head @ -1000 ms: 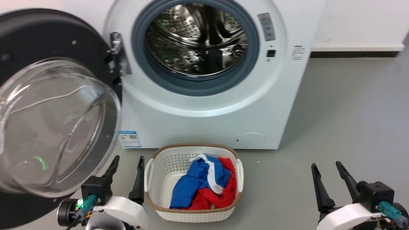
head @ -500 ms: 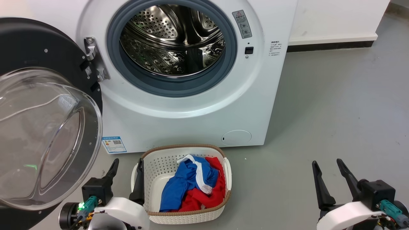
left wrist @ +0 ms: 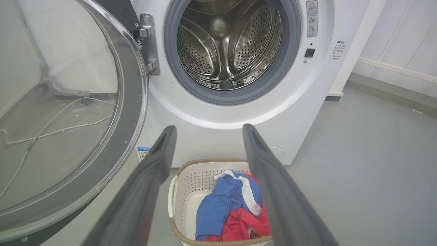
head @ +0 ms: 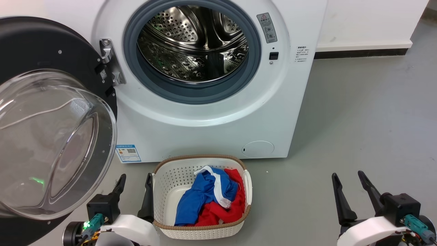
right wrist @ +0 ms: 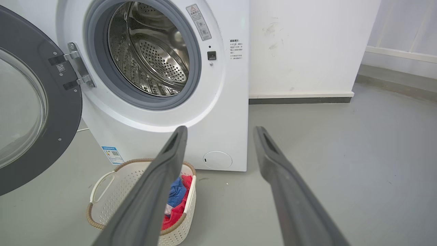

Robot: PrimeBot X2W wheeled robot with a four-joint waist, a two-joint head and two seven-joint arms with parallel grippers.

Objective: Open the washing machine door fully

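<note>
Two at rest: the left gripper (head: 136,176) and right gripper (head: 347,174) sit low over the floor (head: 358,119), fingers spread wide, pointing toward the machine, holding nothing. The washing machine door (head: 54,136) hangs swung out at the left edge of the washing machine (head: 211,126) on its hinge (head: 111,61), drum (head: 194,44) exposed. Judgement: near full swing; any last push suits the left fingers on the door's inner rim, slowly, clear of the basket (head: 201,233).

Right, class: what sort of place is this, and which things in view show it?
Probably a laundry area: a white front-loading washing machine with its door swung open, and a white laundry basket of red and blue clothes on a grey floor.
</note>
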